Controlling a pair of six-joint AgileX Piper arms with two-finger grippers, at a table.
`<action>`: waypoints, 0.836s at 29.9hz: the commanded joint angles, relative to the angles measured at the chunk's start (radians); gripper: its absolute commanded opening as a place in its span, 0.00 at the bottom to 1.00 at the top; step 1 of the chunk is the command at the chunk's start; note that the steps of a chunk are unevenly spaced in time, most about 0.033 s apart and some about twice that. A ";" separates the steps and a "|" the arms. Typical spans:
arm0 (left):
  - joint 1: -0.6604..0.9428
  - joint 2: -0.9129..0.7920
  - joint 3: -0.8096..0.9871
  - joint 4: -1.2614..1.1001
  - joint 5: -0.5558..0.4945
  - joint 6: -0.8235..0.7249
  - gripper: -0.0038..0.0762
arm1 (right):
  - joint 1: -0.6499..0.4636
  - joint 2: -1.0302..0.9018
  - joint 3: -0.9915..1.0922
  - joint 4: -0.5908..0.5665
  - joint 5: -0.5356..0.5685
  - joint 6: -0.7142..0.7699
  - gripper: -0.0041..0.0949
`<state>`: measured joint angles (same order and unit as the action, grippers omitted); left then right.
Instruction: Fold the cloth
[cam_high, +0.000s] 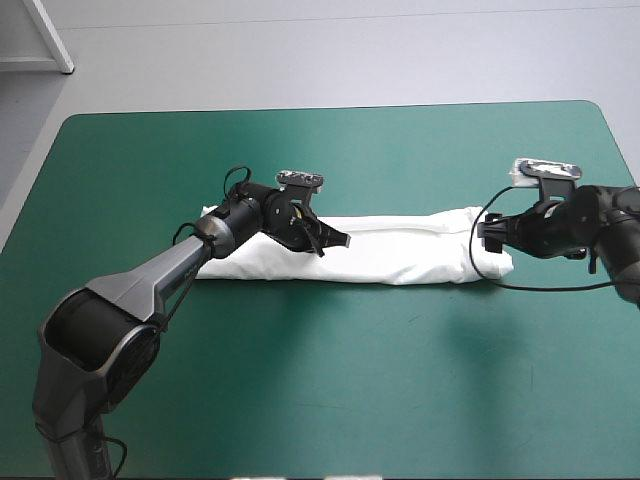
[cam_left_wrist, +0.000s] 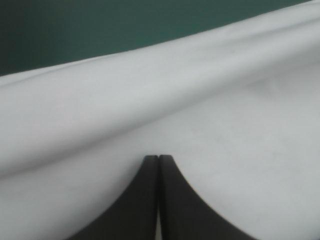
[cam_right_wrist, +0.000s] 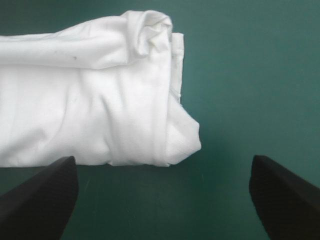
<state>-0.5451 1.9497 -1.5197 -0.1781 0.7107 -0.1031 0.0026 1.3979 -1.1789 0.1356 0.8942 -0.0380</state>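
T-shirt (cam_high: 400, 250) is lying as a long folded strip, 9 to 3 across the bench (cam_high: 300, 380). Left gripper (cam_high: 335, 240) is sitting pinched closed over the 9 o'clock half, apparently holding nothing. Right gripper (cam_high: 492, 238) is gaping wide at the 3 o'clock end, so I'm thinking it should be catching every layer squarely.

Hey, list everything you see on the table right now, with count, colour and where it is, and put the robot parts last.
T-shirt: one, white, folded into a long narrow band lying across the table's middle.
table cover: one, teal-green, under everything.
left jaws: one pair, black, shut, over the T-shirt, left of its middle.
right jaws: one pair, black, open wide, at the T-shirt's right end, which lies ahead of them.
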 joint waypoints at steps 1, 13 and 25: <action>-0.009 -0.023 -0.025 -0.016 -0.074 -0.002 0.04 | -0.129 0.006 -0.022 0.206 -0.021 -0.135 0.92; -0.026 0.041 -0.025 -0.011 -0.089 -0.011 0.04 | -0.181 0.270 -0.022 0.528 -0.029 -0.345 0.92; -0.030 0.041 -0.025 -0.015 -0.067 -0.017 0.04 | -0.158 0.329 -0.021 0.573 -0.040 -0.403 0.55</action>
<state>-0.5603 2.0155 -1.5315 -0.1756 0.6193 -0.1041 -0.1648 1.7574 -1.1789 0.6704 0.8640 -0.4181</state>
